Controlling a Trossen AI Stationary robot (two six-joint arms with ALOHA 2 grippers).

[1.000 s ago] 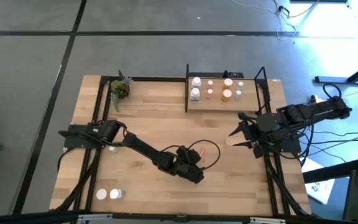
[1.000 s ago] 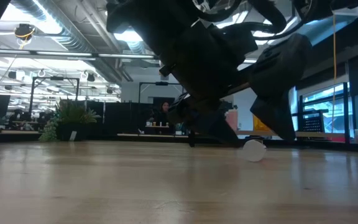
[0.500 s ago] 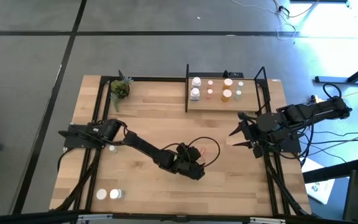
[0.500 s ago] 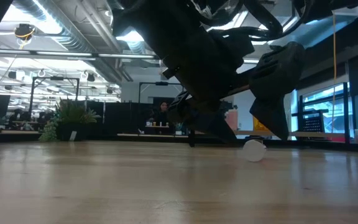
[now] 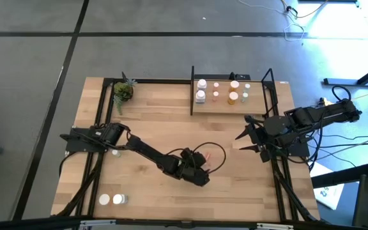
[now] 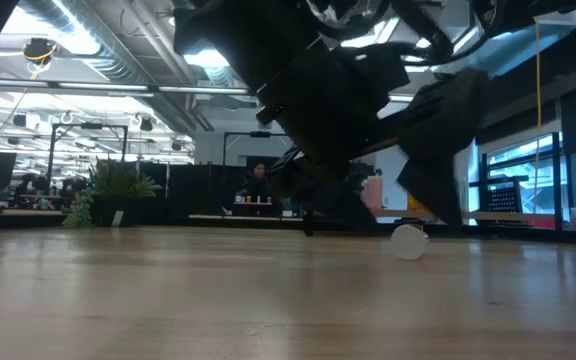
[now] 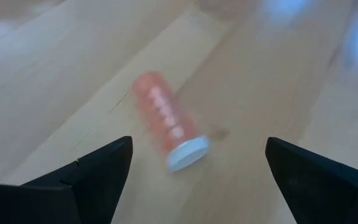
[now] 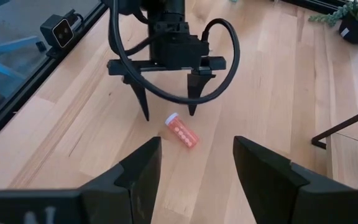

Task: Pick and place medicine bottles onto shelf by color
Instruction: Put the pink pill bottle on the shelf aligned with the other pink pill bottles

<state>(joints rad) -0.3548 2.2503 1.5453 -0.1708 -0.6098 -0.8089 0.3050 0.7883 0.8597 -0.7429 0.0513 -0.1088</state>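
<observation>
A pink medicine bottle [image 7: 165, 119] with a white cap [image 7: 187, 154] lies on its side on the wooden table [image 5: 152, 121], near its middle. My left gripper [image 7: 198, 142] hovers over it, open, with one finger on either side and clear of it. The right wrist view shows the same bottle [image 8: 181, 132] just below that gripper's fingertips. My right gripper [image 5: 245, 135] waits open above the table's right edge. The shelf [image 5: 219, 106] stands at the far right and carries white [image 5: 200, 90], pink [image 5: 215, 90], orange [image 5: 234, 97] and pale green [image 5: 245, 93] bottles, all upright.
Two white bottles [image 5: 111, 199] stand near the table's near left corner. Another white one [image 5: 115, 152] sits by the left arm's base. A small potted plant [image 5: 123, 91] is at the far left. Black upright posts [image 5: 192, 89] frame the shelf.
</observation>
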